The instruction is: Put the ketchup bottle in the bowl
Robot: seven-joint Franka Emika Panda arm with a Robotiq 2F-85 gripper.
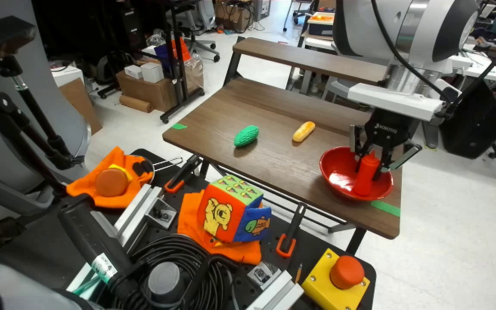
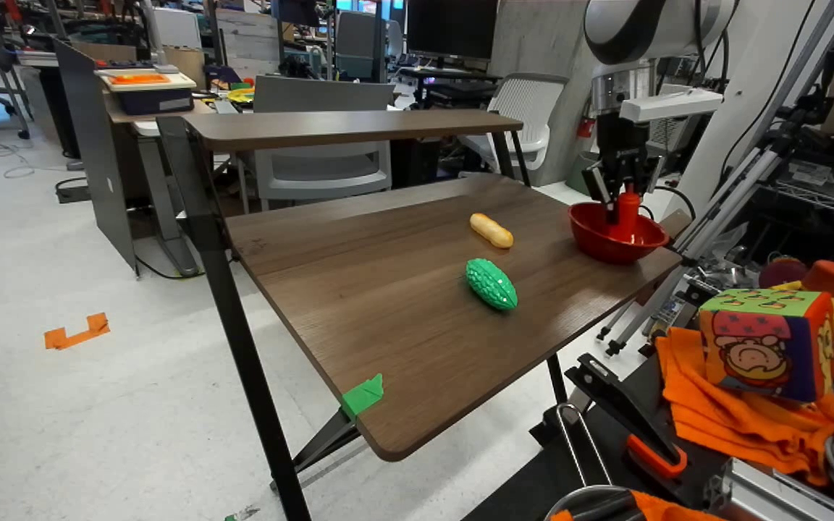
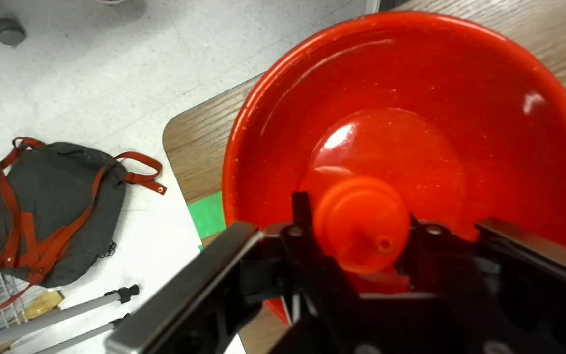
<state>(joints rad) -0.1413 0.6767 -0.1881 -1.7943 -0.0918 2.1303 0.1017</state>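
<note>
While pincer (image 1: 368,168) pinches ketchup bottle (image 1: 365,177) | long axis near-vertical | nozzle (image 3: 383,244) up | base (image 1: 362,188) in bowl (image 1: 336,165)

A bumpy green toy (image 1: 246,136) lies on the brown tabletop (image 1: 269,165), near a long yellow toy (image 1: 304,131) but apart from it. A soft block (image 1: 233,211) (with a yellow bear (image 1: 218,214) on one side) sits on an orange cloth (image 1: 239,252). The wrist view shows a gray bag (image 3: 59,196) with red straps (image 3: 13,201).

Ketchup bottle (image 1: 366,176): inside your bowl (image 1: 334,165)
Bowl: on your table (image 1: 280,150), frame right
Toy bread (image 1: 304,131): left of bowl
Toy vegetable (image 1: 246,136): farther left in an exterior view
</note>
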